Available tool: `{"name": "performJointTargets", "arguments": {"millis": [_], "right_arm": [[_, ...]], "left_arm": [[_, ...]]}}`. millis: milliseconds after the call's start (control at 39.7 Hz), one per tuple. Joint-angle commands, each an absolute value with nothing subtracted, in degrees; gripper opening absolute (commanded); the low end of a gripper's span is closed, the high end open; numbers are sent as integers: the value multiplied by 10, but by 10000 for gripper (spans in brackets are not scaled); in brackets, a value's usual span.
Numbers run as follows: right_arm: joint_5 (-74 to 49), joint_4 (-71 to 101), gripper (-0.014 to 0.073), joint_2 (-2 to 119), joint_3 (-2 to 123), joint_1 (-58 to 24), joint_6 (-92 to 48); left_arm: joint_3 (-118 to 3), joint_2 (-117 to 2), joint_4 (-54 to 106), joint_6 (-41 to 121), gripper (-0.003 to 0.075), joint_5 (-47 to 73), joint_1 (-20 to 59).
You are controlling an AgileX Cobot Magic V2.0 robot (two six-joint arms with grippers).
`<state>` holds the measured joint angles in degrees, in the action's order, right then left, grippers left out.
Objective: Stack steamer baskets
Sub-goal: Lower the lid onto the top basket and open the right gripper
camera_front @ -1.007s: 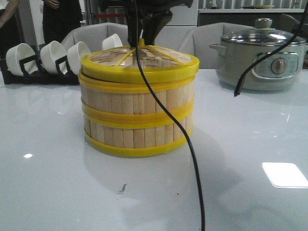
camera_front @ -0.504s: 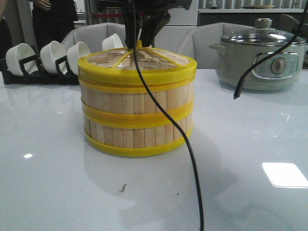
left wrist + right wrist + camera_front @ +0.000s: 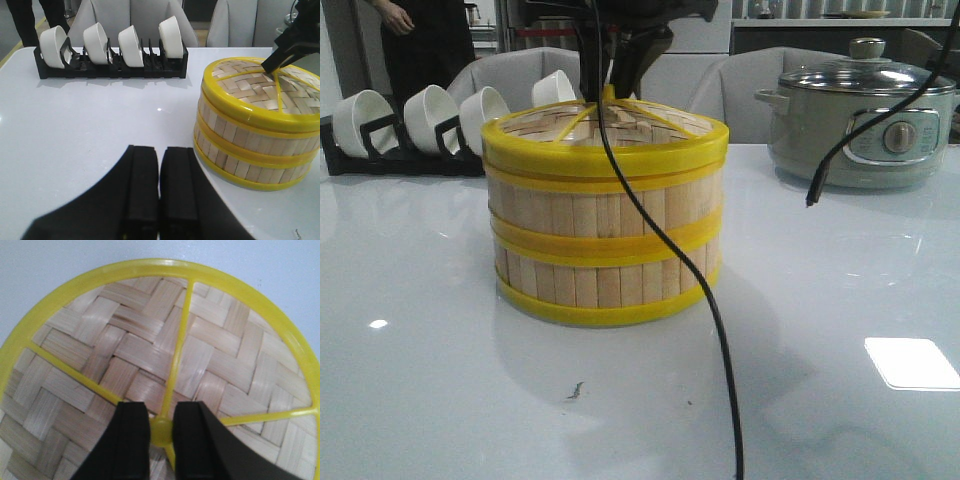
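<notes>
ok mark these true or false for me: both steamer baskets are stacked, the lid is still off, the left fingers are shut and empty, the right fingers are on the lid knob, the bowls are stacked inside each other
1. The two steamer baskets are stacked. True.
2. The lid is off. False: the woven bamboo lid sits on top of the stack.
3. The left gripper has its fingers shut and empty. True.
4. The right gripper has its fingers around the lid's yellow knob. True.
5. The white bowls are nested in one pile. False: they stand apart on edge in a black rack.
</notes>
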<state>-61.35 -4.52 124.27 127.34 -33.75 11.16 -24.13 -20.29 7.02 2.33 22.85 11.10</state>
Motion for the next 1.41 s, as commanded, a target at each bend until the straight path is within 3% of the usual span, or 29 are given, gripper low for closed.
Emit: {"name": "performJointTargets", "arguments": {"millis": [0,227,327,680,1007,1158,1385], "right_arm": [[-584,-49,71,1209,1293,-338,104],[-583,-45,291,1209,1293,-339,104],[-583,-45,331,1209,1293,-341,104],[-571,-45,330,1185,1293,-341,104],[-536,-66,330,1073,1257,-329,104],[-513,-66,330,997,1175,-308,104],[-366,-66,328,825,921,-235,104]], "left_arm": [[-258,-206,73,19,95,178,111],[-258,-206,73,19,95,178,111],[-258,-206,73,19,95,178,111],[-258,-206,73,19,95,178,111],[-258,-206,73,19,95,178,111],[-258,-206,73,19,95,178,111],[-258,-206,73,19,95,178,111]]}}
